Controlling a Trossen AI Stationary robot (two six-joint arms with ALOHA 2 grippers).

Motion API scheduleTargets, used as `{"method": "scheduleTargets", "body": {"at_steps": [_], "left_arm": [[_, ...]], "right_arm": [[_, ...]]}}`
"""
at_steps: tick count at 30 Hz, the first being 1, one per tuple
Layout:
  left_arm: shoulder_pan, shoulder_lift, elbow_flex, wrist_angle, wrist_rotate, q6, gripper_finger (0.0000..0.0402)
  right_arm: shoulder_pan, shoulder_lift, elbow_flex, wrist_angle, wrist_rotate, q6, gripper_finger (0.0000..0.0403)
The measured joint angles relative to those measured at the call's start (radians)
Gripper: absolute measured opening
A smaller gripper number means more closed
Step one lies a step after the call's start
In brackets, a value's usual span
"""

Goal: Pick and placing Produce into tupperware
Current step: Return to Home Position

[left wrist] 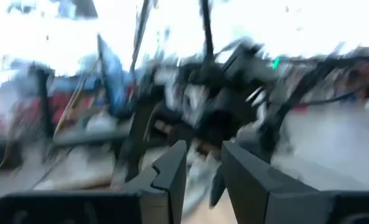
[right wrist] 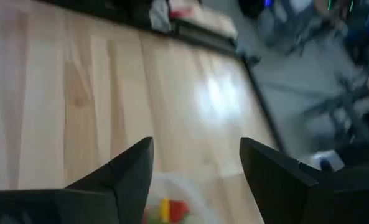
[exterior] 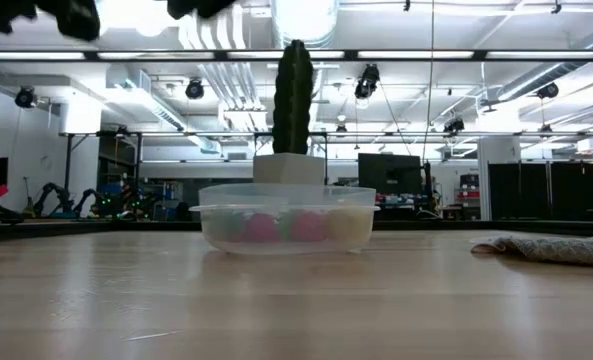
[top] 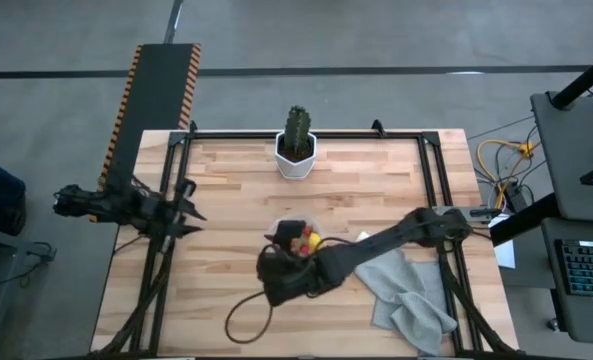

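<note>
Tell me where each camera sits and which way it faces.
High view: overhead, straight down on the table; left gripper at its left edge, right gripper by the tupperware.
Low view: tabletop height, level toward tupperware and cactus; arm parts at top.
Left wrist view: faces blurred room; own fingers apart.
Right wrist view: down onto the table; own fingers open.
High and low share the tupperware.

tupperware [top: 294, 221] half hidden under right arm [top: 376, 245], produce [exterior: 261, 227] blurred behind its wall
</note>
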Motion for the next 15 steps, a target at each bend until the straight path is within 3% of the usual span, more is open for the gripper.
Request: {"method": "scheduleTargets", "body": {"at_steps": [3, 8, 12, 15], "left_arm": [[0.0, -0.005, 0.028, 0.095, 0.026, -0.021, 0.0088], [0.0, -0.004, 0.085, 0.095, 0.021, 0.043, 0.0088], [0.001, 0.008, 0.121, 0.072, 0.015, 0.139, 0.0088], [0.001, 0.016, 0.148, 0.006, -0.059, 0.191, 0.0088]], "right_arm": [[0.039, -0.08, -0.017, 0.005, 0.011, -0.095, 0.0227], [0.138, -0.309, -0.139, -0.069, 0.01, -0.13, 0.0211], [0.226, -0.567, -0.378, 0.009, 0.004, -0.128, 0.0196], [0.274, -0.768, -0.628, 0.148, -0.022, -0.139, 0.0184]]}}
